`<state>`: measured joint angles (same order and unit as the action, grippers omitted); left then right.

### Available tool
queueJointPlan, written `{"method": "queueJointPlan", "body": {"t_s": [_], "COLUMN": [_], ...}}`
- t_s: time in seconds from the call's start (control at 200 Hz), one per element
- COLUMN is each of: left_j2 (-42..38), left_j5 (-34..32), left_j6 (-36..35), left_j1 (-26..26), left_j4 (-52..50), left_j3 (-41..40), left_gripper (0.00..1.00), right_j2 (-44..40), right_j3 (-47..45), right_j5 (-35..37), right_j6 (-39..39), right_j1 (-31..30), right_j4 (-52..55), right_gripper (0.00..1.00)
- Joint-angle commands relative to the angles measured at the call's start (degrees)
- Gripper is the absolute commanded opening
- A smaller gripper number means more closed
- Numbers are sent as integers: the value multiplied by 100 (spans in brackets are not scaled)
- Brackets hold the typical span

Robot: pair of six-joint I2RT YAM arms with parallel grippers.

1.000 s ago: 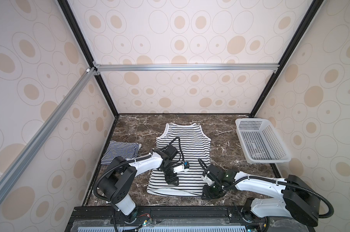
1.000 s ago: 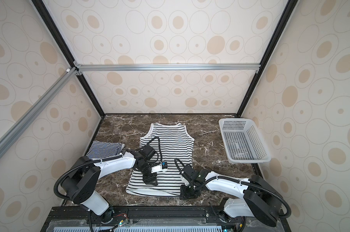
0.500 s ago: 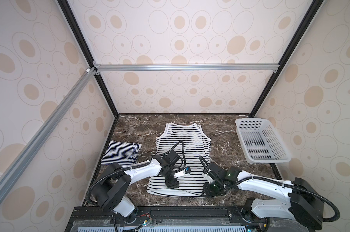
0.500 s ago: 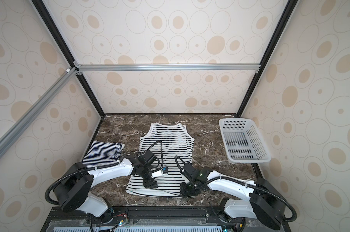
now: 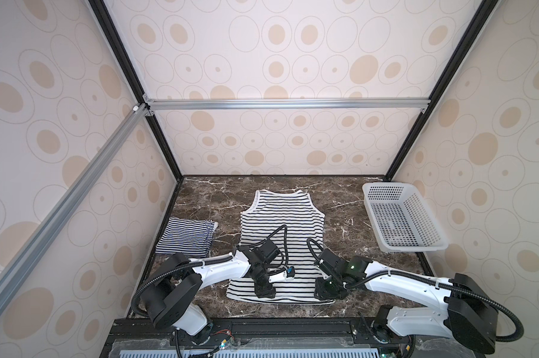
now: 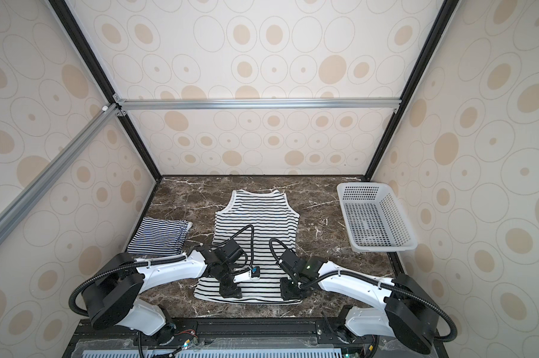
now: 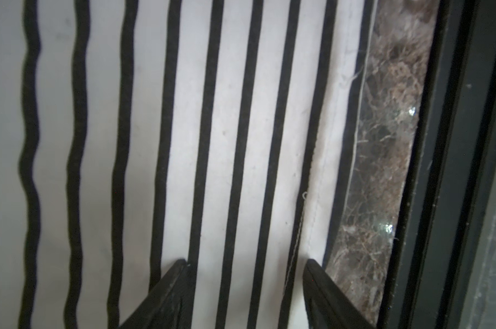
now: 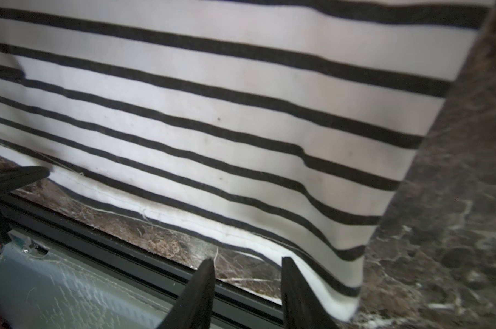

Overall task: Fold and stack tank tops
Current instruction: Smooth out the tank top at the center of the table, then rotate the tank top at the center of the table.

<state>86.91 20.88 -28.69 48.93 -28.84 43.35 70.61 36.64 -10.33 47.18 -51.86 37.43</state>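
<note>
Tank top (image 5: pixel 280 210) hem partly behind left gripper (image 5: pixel 264 293)

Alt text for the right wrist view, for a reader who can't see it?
Close above the hem of the white, black-striped tank top, the right gripper hangs with jaws apart near the hem's corner. Dark marble table shows beside the fabric, a black rail past the hem.

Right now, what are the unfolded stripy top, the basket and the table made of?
Striped top: soft matte knit cloth; it ripples, with a stitched hem. Basket: probably white plastic, rows of moulded holes. Table: looks like polished brown marble, veined and glossy; maybe imitation.
</note>
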Motion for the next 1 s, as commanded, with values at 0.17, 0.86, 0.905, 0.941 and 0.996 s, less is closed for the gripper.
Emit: {"method": "queueJointPlan", "body": {"t_s": [0.17, 0.86, 0.905, 0.941, 0.996], "left_j2": [291, 1728, 1988, 2186, 2483], "left_j5": [-996, -1585, -1673, -1704, -1784], "left_j6": [-143, -278, -198, -109, 9], "left_j1": [196, -956, -1043, -1113, -1186], "left_j4": [-33, 298, 412, 491, 570], "left_j3": [16, 2736, 3018, 3237, 3659], "left_gripper": [64, 66, 66, 66, 66], "right_j2": [428, 759, 910, 1032, 1227], "right_j3": [-81, -58, 1, 54, 186], "right_j5": [199, 215, 208, 186, 188], "right_j6": [222, -868, -917, -950, -997], "right_j1": [202, 2432, 2600, 2735, 2935], "right_j4": [374, 465, 394, 335, 281], "right_gripper": [41, 41, 41, 41, 41]}}
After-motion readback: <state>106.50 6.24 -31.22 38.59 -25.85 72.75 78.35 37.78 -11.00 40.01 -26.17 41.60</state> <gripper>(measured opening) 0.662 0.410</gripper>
